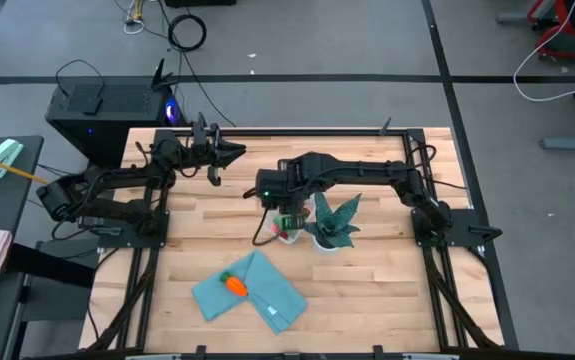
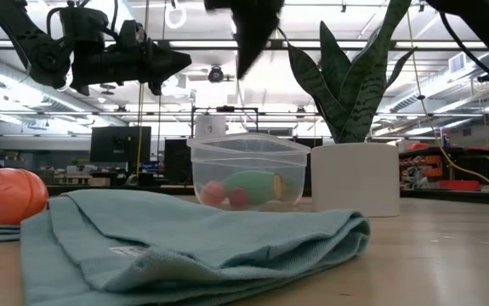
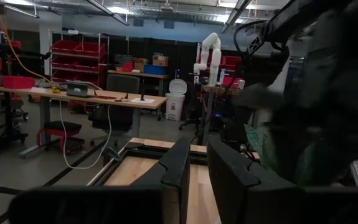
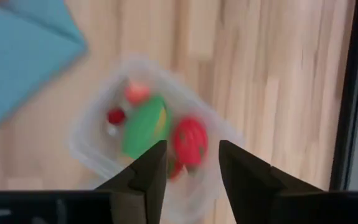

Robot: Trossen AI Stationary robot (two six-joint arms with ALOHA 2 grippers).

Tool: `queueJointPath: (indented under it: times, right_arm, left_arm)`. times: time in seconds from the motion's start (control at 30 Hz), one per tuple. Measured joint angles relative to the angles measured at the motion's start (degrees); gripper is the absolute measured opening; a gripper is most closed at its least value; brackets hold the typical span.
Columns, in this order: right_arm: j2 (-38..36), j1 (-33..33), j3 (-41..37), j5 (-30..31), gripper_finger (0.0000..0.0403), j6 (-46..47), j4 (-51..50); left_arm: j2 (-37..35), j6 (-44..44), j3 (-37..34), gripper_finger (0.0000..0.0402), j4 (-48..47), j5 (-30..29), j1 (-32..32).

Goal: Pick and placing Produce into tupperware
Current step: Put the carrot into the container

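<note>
The clear tupperware [image 1: 287, 229] [image 2: 248, 170] [image 4: 147, 134] stands on the table's middle, next to the potted plant. Inside it lie a green oval [image 4: 144, 126], a red round piece [image 4: 191, 140] and two tiny red-pink pieces [image 4: 115, 116]. The orange carrot-like piece [image 1: 234, 284] [image 2: 6, 195] rests on the folded teal cloth near the table's near edge. My right gripper [image 1: 280, 203] [image 4: 191, 155] hangs open above the tupperware, pointing down and holding nothing. My left gripper [image 1: 225, 155] [image 3: 197, 165] waits, slightly open, in the air at the table's far left.
A spiky plant in a white pot [image 1: 332, 226] [image 2: 355, 178] stands right beside the tupperware, on its right. The folded teal cloth [image 1: 249, 291] [image 2: 193, 238] lies toward the near edge. Bare wood [image 1: 387, 280] shows to the right of the cloth.
</note>
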Motion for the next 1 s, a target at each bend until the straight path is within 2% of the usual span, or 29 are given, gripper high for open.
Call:
queueJointPath:
  times: [0.1,0.2,0.33,0.47,0.6,0.67,0.87,1.0]
  right_arm:
    - [-0.9,1.8,0.0,-1.1,0.0152,-1.2,5.9]
    - [-1.3,4.1,0.1,-4.9,0.0149,0.9,13.3]
    - [-1.0,10.6,-0.7,-9.8,0.0148,4.0,21.5]
    - [0.1,17.4,-4.7,-7.9,0.0148,3.7,28.9]
    - [0.4,21.7,-12.0,-2.4,0.0149,4.0,36.6]
    - [0.3,22.8,-16.6,-0.1,0.0149,3.8,41.9]
    - [0.4,22.2,-26.6,2.1,0.0149,4.0,53.2]
    - [0.4,20.4,-30.7,3.3,0.0149,4.9,61.2]
  left_arm:
    - [0.0,0.4,0.0,0.006,0.0,0.0,0.0]
    - [0.0,0.4,0.0,0.0057,0.0,0.0,0.0]
    - [0.0,0.4,0.0,0.0056,-0.1,0.0,0.0]
    - [0.0,0.4,0.0,0.0061,-0.1,0.0,0.0]
    - [0.0,-0.5,0.0,0.0064,-0.1,0.7,0.0]
    - [0.0,-1.4,0.0,0.0063,0.0,3.9,0.1]
    - [0.0,-3.2,0.0,0.0066,0.0,19.6,1.2]
    - [0.0,-4.0,0.0,0.0072,-0.1,25.2,2.5]
